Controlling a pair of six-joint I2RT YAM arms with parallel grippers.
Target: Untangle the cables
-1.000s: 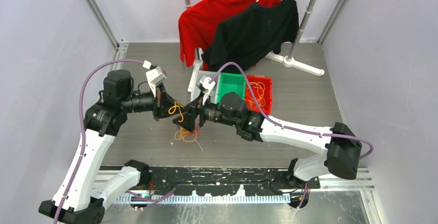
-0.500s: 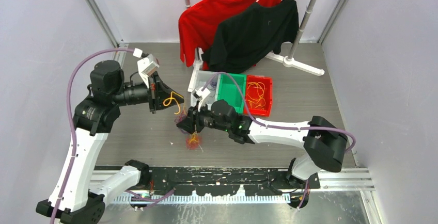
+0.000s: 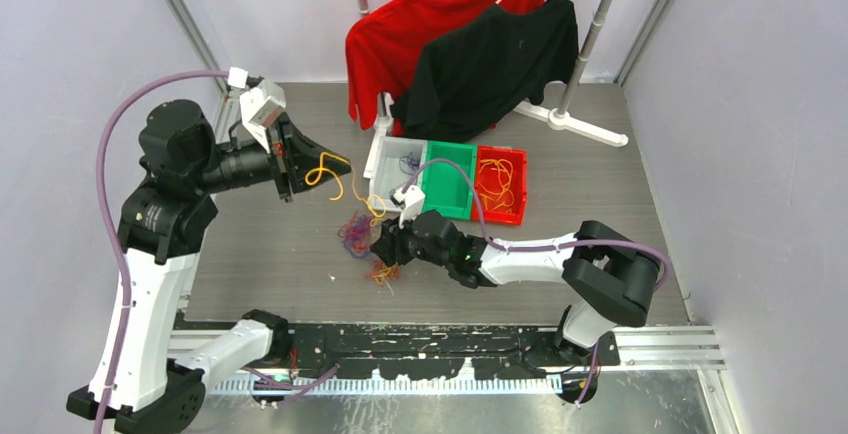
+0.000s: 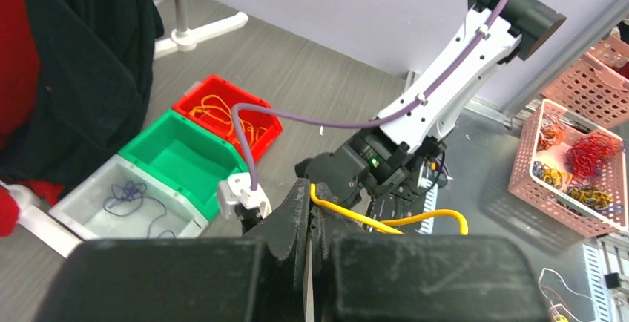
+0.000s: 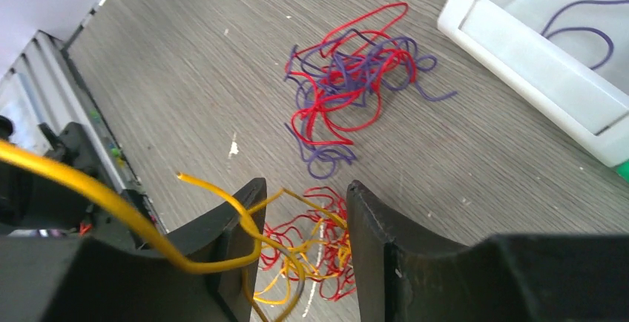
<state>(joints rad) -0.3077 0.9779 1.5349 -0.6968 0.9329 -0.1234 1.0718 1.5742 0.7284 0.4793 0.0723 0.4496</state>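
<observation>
Top view: your left fingers [image 3: 290, 162] are raised above the table [image 3: 620, 214] and clamped on one yellow cable [image 3: 328, 169]. It hangs in springy loops toward the right fingers [image 3: 387, 246], which sit low beside a purple-and-red tangle [image 3: 355, 232] and a small red-yellow knot [image 3: 381, 274]. The white bin [image 3: 398, 159], green bin [image 3: 447, 182] and red bin [image 3: 500, 186] stand just behind. Left wrist view: the black fingers are pressed together and the yellow strand emerges from between them. It is thin, smooth and glossy, and stiff enough to hold its curve, so I judge the grip narrow and a sharp pull could slide the strand out. Right wrist view: the right fingers are apart, hovering over the knot and gripping nothing, and the yellow strand crosses in front of one finger before diving into the knot. Risk here: lift the left arm further and the strand may hook on that finger, or cinch the knot tighter instead of freeing it. If you close the right fingers now, you may trap the yellow strand together with the red ones. The purple-red tangle lies apart on the wood-grain table, loose and open — it could get dragged if a hidden strand links it.
</observation>
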